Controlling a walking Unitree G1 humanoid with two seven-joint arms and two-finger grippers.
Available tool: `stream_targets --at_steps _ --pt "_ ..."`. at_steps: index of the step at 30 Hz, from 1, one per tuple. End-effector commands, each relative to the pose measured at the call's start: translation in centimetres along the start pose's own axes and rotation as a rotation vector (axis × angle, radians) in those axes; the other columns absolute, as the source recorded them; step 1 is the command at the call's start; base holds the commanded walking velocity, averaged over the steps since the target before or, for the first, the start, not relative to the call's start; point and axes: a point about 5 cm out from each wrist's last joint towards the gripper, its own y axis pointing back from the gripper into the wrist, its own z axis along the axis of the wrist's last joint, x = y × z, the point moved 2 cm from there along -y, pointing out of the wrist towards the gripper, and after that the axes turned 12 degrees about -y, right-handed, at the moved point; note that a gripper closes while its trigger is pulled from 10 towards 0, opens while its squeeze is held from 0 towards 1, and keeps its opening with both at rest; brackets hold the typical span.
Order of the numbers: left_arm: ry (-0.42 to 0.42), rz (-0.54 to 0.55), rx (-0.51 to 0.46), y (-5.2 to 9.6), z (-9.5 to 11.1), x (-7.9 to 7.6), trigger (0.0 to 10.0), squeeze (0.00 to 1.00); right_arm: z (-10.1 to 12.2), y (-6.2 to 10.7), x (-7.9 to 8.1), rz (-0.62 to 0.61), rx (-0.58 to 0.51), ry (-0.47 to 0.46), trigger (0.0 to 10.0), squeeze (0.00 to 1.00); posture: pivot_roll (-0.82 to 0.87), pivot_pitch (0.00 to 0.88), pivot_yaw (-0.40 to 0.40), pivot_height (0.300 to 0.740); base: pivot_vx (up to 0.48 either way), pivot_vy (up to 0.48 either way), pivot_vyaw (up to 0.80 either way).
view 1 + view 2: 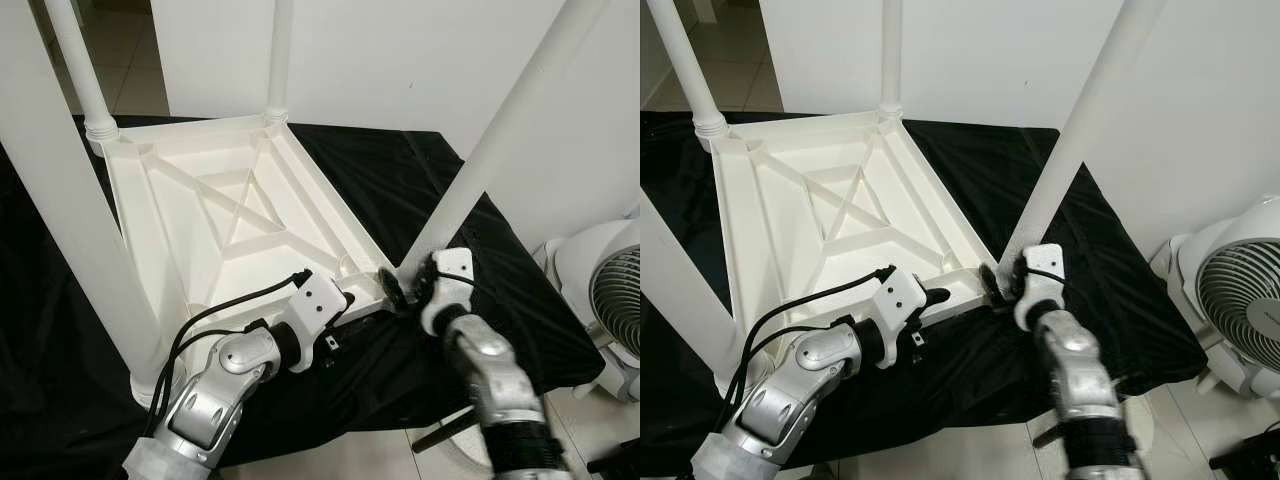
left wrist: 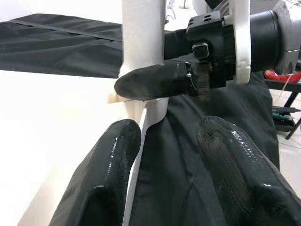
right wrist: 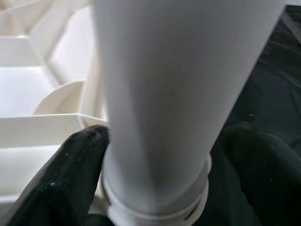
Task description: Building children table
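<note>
black cloth [image 1: 420, 190] covers the desk, and on it lies the white plastic children table [image 1: 230, 215], upside down, its ribbed underside facing up and taking up the middle of the scene from about 9 o'clock to the centre. four white legs rise from its corners: one thick in the foreground at 8 o'clock [image 1: 60, 250], two at the far corners near 11 and 12 o'clock [image 1: 85, 80], and the near right leg [image 1: 500, 130] slanting up toward 1 o'clock from the corner closest to the robot.

a white fan [image 1: 1240, 300] stands on the floor at 3 o'clock, off the desk's edge.

the right gripper [image 1: 408, 288] sits at the base of the near right leg, just right of centre at 5 o'clock; in the right wrist view its black fingers [image 3: 70, 174] are open on either side of the leg's collar, not grasping the leg where it meets the socket.

the left gripper [image 1: 362, 298] reaches in from 7 o'clock to the near rim of the tabletop, just beside the right gripper. in the left wrist view its fingers [image 2: 106, 174] are spread apart, one on each side of the thin white rim [image 2: 146, 127], and whether they press on it cannot be told.
</note>
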Motion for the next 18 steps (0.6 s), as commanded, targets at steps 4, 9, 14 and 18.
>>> stream_targets --at_steps 4,9,14,18 --pt "-0.008 -0.015 0.004 -0.3 -0.1 -0.2 10.0 0.00 0.9 -0.7 -0.2 0.143 0.005 0.077 10.0 0.00 0.10 0.000 -0.112 0.740 0.000 0.000 0.00" --pt "-0.010 -0.016 0.004 -0.2 -0.1 -0.2 10.0 0.00 1.6 -1.2 -0.7 0.177 0.006 0.122 10.0 0.00 0.11 0.000 -0.112 0.740 0.000 0.000 0.00" --pt "-0.008 -0.015 0.007 -0.2 -0.1 -0.2 10.0 0.00 1.5 -2.2 -0.7 0.255 0.052 0.160 9.6 0.00 0.11 0.000 -0.111 0.740 0.000 0.000 0.00" --pt "-0.007 -0.010 0.009 -0.1 -0.1 -0.2 10.0 0.00 1.0 -2.2 -0.8 0.291 0.096 0.168 0.0 0.00 0.12 0.000 -0.115 0.740 0.000 0.000 0.00"
